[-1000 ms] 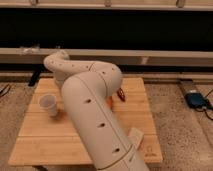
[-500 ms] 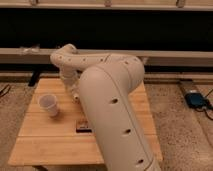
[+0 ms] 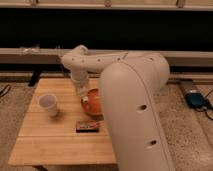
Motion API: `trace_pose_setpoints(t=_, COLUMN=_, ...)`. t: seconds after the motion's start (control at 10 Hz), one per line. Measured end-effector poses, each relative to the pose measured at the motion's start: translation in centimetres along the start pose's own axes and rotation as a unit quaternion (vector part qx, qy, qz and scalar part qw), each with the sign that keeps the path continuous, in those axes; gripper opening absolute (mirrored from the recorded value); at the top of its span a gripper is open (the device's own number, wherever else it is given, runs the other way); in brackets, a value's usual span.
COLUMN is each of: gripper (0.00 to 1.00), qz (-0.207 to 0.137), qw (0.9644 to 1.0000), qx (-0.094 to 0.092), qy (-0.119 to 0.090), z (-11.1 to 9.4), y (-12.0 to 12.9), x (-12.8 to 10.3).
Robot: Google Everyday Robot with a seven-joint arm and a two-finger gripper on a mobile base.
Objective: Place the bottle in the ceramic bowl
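From where I stand, the big white arm (image 3: 132,105) fills the right of the view and reaches back over the table. Its gripper (image 3: 81,93) hangs at the left rim of the orange ceramic bowl (image 3: 95,106). I cannot tell whether the gripper is clenched or released; the wrist hides it.

I cannot pick out the bottle for certain. A small pale shape (image 3: 85,100) sits right under the gripper, at the bowl's left edge, and that may be it. If so, it is over or just inside the bowl, though I cannot say whether it rests there.

I cannot tell whether this is still the carry to the bowl or already the set-down. To do it well, the bottle should go low and toward the bowl's middle rather than on the rim, because a shallow, glossy bowl would let a slim bottle roll or tip out. The arm should let go only once the bottle is settled. It should then lift straight up so it does not nudge the bowl.

The surface is a pale wooden slatted table (image 3: 60,142). 1 translucent plastic cup (image 3: 48,104) stands upright to the left, well apart from the bowl. 1 flat dark packet (image 3: 88,126) lies just in front of the bowl.

Behind runs a long pale ledge (image 3: 190,57) under a dark wall. The floor is speckled, with a blue device (image 3: 197,98) lying on it at the right.
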State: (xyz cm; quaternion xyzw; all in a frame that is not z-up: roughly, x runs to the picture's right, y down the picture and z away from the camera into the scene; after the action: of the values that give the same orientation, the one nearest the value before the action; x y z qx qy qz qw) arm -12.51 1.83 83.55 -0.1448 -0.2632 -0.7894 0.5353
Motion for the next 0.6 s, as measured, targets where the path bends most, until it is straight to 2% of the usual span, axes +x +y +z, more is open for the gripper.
trace_pose_setpoints(t=0.4, gripper=0.46, qz=0.04, qw=0.9985, qx=-0.003, qy=-0.036, z=0.6, y=2.6, x=-4.8)
trace_pose_setpoints(t=0.6, gripper=0.62, qz=0.061, qw=0.9967, qx=-0.002, qy=-0.054, z=1.4, y=3.5, x=-6.1)
